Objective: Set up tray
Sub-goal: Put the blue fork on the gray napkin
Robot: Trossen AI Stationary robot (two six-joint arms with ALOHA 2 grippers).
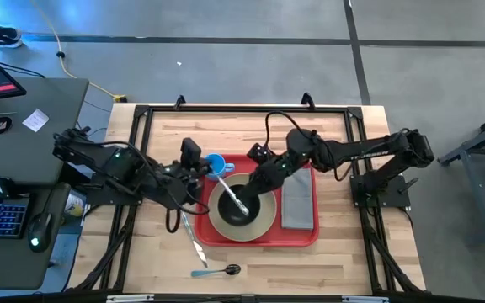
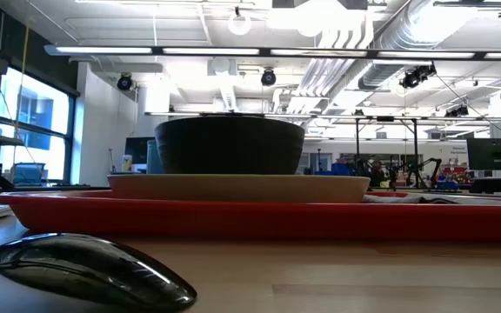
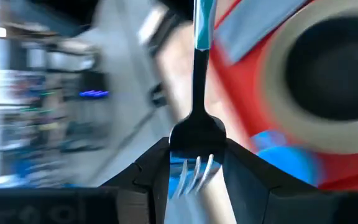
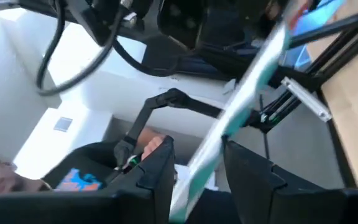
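Nearest my low camera lies a dark spoon bowl (image 2: 85, 271) on the wooden table (image 1: 343, 252), and behind it the red tray (image 2: 259, 217) sits at the table's middle carrying a beige plate (image 2: 237, 186) with a black bowl (image 2: 230, 145) on it. From my left, I see the left gripper (image 3: 196, 163) just beside the tray's left edge, its fingers clamped on a fork (image 3: 197, 134) with a teal handle. To the right, the right gripper (image 4: 196, 163) hangs over the bowl, pinching the same fork's handle (image 4: 241, 112), with a grey napkin (image 1: 298, 202) on the tray's right side.
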